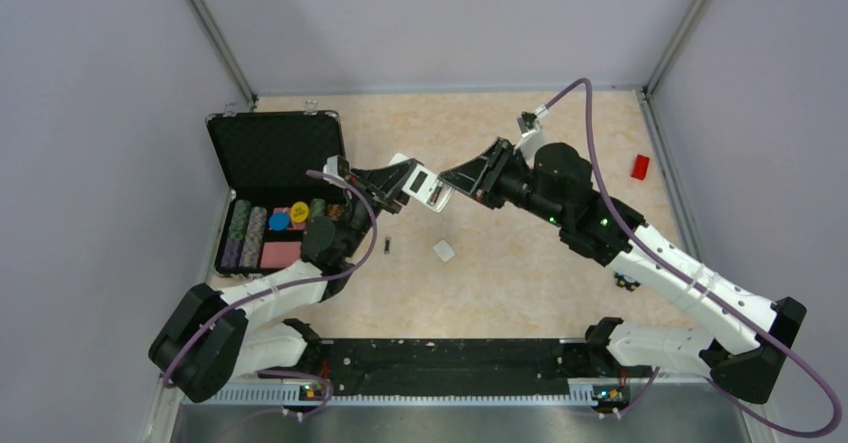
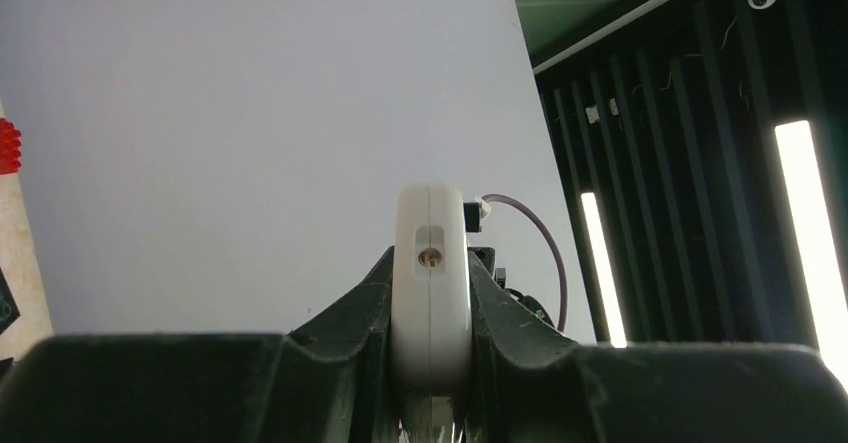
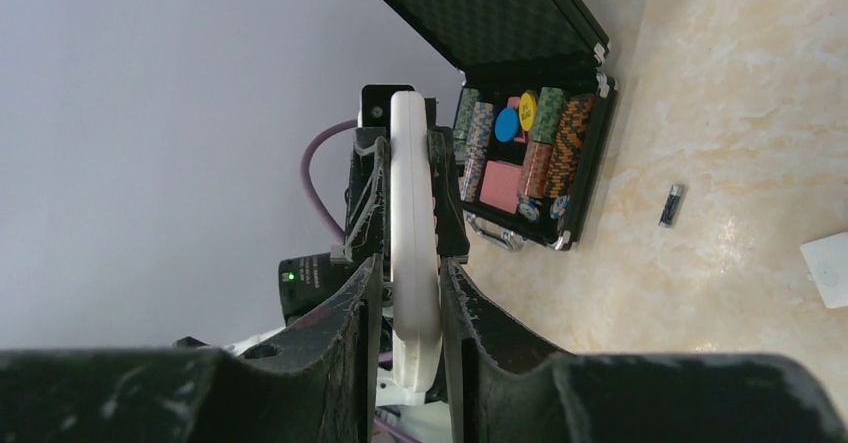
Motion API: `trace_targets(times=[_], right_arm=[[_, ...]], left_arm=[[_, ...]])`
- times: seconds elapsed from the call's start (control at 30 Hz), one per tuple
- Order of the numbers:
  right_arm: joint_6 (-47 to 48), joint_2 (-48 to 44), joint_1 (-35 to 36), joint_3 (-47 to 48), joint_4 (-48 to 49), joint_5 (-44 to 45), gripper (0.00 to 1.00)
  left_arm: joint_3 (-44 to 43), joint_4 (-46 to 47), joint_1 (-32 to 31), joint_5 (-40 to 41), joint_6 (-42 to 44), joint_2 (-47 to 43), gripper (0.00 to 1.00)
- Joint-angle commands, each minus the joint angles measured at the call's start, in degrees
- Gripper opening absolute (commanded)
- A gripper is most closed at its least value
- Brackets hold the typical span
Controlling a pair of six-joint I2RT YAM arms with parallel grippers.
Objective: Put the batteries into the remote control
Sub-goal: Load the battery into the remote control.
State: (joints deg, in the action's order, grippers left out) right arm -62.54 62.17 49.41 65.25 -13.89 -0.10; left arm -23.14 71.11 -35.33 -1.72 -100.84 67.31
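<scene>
Remote (image 1: 428, 187): held off table (image 1: 520, 283), clamped at both ends by L gripper (image 2: 430, 298) & R gripper (image 3: 413, 298); one battery (image 1: 387, 246), seemingly loose, lying nr case (image 1: 275, 148)

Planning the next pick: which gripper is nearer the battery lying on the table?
Left. The left gripper holds the remote control just beyond the battery; the right gripper grips the remote's other end, farther to the right.
</scene>
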Motion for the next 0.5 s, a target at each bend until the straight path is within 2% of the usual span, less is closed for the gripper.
trace_targets(times=[0.0, 0.47], right_arm=[[3.89, 0.57, 0.69, -0.84, -2.62, -0.08, 0.26], [12.88, 4.97, 4.84, 2.05, -7.32, 6.19, 0.24]], left_arm=[[-1.17, 4.57, 0.19, 5.36, -3.59, -3.04, 0.00], [-3.22, 3.95, 0.21, 5.33, -4.26, -2.97, 0.00]])
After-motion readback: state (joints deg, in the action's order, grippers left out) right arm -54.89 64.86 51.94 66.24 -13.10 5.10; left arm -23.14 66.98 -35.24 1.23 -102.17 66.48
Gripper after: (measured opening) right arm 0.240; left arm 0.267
